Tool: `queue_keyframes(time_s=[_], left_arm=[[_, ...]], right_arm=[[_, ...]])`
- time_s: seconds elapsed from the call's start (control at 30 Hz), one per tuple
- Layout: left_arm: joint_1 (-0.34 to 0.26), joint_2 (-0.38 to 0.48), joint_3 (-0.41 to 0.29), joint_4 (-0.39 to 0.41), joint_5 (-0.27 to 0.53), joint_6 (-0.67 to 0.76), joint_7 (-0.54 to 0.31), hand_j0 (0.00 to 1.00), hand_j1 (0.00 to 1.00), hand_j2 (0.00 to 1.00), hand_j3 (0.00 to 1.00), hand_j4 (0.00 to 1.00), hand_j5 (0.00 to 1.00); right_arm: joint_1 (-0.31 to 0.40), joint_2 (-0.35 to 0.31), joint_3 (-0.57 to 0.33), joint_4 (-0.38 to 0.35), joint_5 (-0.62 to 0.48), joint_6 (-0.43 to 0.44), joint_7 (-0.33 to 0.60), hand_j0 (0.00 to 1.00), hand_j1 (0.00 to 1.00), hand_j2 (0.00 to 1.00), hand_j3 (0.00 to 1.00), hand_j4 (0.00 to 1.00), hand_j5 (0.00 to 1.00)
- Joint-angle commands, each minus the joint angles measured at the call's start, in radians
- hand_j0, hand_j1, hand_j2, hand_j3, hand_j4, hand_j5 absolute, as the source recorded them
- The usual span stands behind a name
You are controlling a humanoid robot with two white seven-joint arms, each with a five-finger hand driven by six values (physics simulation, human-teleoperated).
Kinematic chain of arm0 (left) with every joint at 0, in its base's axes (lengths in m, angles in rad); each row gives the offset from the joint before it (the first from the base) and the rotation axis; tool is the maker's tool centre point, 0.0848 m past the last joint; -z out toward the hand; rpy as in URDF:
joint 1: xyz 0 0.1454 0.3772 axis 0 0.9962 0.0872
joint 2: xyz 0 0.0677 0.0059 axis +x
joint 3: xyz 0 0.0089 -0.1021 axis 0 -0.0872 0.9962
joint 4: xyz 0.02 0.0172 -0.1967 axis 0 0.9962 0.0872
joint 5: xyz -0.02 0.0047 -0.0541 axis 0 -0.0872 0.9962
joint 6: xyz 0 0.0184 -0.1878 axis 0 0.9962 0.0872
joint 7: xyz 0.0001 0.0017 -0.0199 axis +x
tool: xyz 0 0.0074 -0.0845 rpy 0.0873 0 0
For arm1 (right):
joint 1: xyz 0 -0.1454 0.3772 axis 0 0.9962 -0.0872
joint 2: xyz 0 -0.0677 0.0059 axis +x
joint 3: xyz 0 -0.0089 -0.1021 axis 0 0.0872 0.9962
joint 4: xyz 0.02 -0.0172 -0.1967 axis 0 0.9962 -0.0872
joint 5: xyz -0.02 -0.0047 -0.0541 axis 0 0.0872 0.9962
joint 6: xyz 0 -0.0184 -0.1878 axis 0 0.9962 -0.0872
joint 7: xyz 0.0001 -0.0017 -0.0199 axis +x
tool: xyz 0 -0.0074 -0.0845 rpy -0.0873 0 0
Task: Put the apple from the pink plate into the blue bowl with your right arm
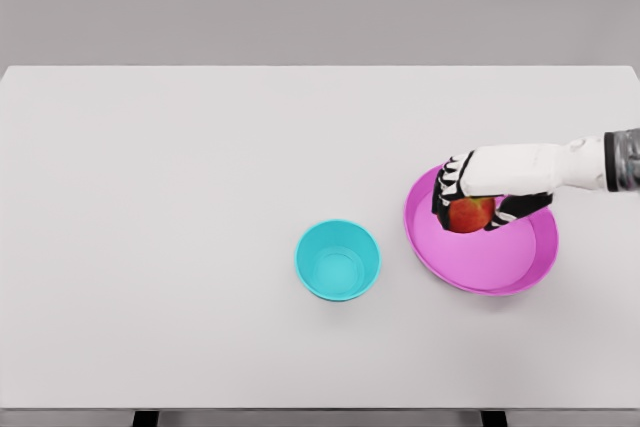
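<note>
A red apple sits in the pink plate at the right of the white table. My right hand reaches in from the right edge, and its dark-jointed fingers curl around the apple from above and both sides. The hand covers the apple's top half. The blue bowl stands empty to the left of the plate, a short gap between their rims. No left arm shows in the head view.
The white table stretches wide to the left and back, with its front edge near the picture's bottom. Nothing else stands on it.
</note>
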Motion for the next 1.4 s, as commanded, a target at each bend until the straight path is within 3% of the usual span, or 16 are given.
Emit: queue_keyframes(time_s=[0.0,0.2,0.5,0.9,0.97,1.0,1.03,1.07,1.27,1.37], left_arm=[[0.000,0.000,0.000,0.000,0.000,0.001,0.000,1.00,1.00,1.00,1.00,1.00,1.00],[0.000,0.000,0.000,0.000,0.000,0.001,0.000,1.00,1.00,1.00,1.00,1.00,1.00],[0.000,0.000,0.000,0.000,0.000,-0.001,0.000,1.00,1.00,1.00,1.00,1.00,1.00],[0.000,0.000,0.000,0.000,0.000,0.001,0.000,1.00,1.00,1.00,1.00,1.00,1.00],[0.000,0.000,0.000,0.000,0.000,0.001,0.000,1.00,1.00,1.00,1.00,1.00,1.00],[0.000,0.000,0.000,0.000,0.000,0.001,0.000,1.00,1.00,1.00,1.00,1.00,1.00],[0.000,0.000,0.000,0.000,0.000,-0.001,0.000,1.00,1.00,1.00,1.00,1.00,1.00],[0.000,0.000,0.000,0.000,0.000,-0.001,0.000,1.00,1.00,1.00,1.00,1.00,1.00],[0.000,0.000,0.000,0.001,0.000,0.001,0.000,1.00,1.00,1.00,1.00,1.00,1.00],[0.000,0.000,0.000,0.000,0.000,0.001,0.000,1.00,1.00,1.00,1.00,1.00,1.00]], right_arm=[[0.000,0.010,-0.019,-0.041,-0.003,-0.002,0.002,0.49,0.49,0.49,0.49,0.49,0.49],[-0.040,0.156,-0.018,-0.053,-0.002,-0.018,0.032,0.49,0.49,0.49,0.49,0.49,0.49],[-0.057,0.275,-0.016,-0.056,0.001,-0.018,0.035,0.49,0.49,0.49,0.49,0.49,0.49],[-0.017,0.322,-0.012,-0.047,0.024,-0.018,0.032,0.50,0.50,0.50,0.50,0.50,0.50],[-0.018,0.314,-0.015,-0.047,0.024,-0.018,0.031,0.56,0.56,0.56,0.56,0.56,0.56],[-0.018,0.312,-0.016,-0.047,0.024,-0.018,0.031,0.66,0.66,0.66,0.66,0.66,0.66],[-0.018,0.306,-0.018,-0.047,0.024,-0.018,0.029,0.85,0.85,0.85,0.85,0.85,0.85],[-0.020,0.305,-0.018,-0.049,0.024,-0.018,0.029,0.92,0.92,0.92,0.92,0.92,0.92],[-0.020,0.288,-0.019,-0.052,0.026,-0.018,0.031,0.98,0.98,0.98,0.98,0.98,0.98],[-0.021,0.251,-0.067,-0.058,0.026,-0.018,0.023,0.98,0.98,0.98,0.98,0.98,0.98]])
